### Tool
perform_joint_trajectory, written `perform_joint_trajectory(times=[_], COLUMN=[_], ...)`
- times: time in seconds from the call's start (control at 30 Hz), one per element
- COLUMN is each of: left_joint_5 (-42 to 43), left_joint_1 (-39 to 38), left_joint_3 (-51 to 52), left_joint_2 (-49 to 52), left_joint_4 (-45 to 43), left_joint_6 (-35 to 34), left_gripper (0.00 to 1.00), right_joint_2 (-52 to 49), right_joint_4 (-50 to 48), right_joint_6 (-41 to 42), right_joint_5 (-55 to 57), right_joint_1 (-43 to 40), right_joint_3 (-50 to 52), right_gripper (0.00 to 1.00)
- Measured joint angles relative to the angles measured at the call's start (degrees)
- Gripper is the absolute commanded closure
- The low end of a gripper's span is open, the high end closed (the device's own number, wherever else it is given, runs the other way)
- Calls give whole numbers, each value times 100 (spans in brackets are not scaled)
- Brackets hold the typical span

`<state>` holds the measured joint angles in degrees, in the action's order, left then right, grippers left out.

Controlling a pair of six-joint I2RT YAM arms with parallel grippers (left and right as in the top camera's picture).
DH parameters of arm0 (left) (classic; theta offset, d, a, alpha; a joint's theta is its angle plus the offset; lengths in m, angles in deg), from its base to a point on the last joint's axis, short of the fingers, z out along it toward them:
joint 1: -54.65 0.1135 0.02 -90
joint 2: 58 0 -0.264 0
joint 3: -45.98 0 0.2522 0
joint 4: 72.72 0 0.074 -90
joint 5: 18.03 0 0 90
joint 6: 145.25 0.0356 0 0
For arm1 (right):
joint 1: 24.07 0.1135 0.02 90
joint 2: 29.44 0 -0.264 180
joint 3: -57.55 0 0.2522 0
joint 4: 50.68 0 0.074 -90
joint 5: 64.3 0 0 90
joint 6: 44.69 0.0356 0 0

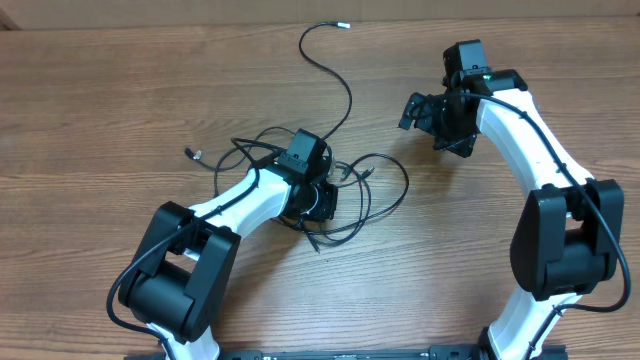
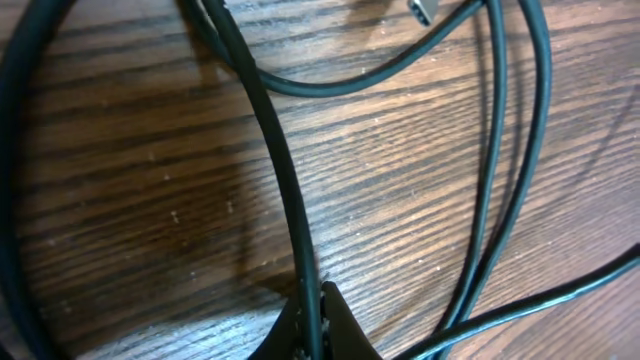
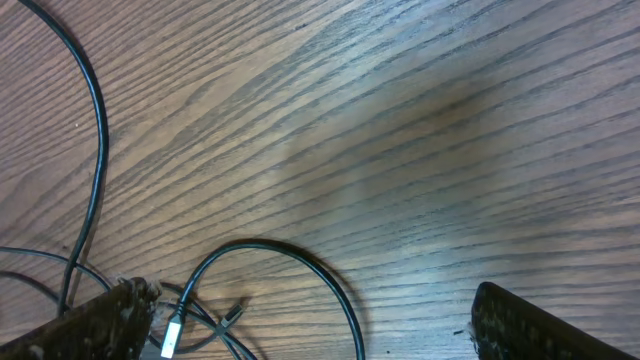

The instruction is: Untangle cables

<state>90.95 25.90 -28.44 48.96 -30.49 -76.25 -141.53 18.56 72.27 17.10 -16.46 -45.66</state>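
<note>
The left gripper is pinched closed on one thin black strand of the cables, low in the middle of the tangle. The right gripper hangs spread wide and empty over the bare wooden table, near the outer loop. The cables lie in loose overlapping loops at the table's centre, with one long tail running away to a silvery plug. They look light, limp and smooth, likely to slide and drag their neighbours. The best hold is probably a free plug end or a single clear strand.
</note>
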Motion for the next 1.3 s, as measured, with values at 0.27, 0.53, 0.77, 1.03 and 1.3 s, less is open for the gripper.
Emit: perform_joint_trajectory(times=[0.27,0.53,0.77,1.03,1.3], left_joint_5=[302,337,358,382,363], left_joint_1=[0,0,0,0,0], left_joint_3=[-120,-643,-809,-874,-894], left_joint_2=[-564,-2555,-3733,-4734,-5307], left_joint_4=[544,269,-1075,-2848,-3762], left_joint_6=[409,468,345,225,-42], left_gripper=[96,96,96,96,96], right_joint_2=[-2,0,0,0,0], right_joint_4=[2,7,4,2,2], right_joint_6=[2,-2,0,0,0], right_joint_5=[0,0,0,0,0], right_joint_1=[0,0,0,0,0], right_joint_3=[0,0,0,0,0], right_gripper=[0,0,0,0,0])
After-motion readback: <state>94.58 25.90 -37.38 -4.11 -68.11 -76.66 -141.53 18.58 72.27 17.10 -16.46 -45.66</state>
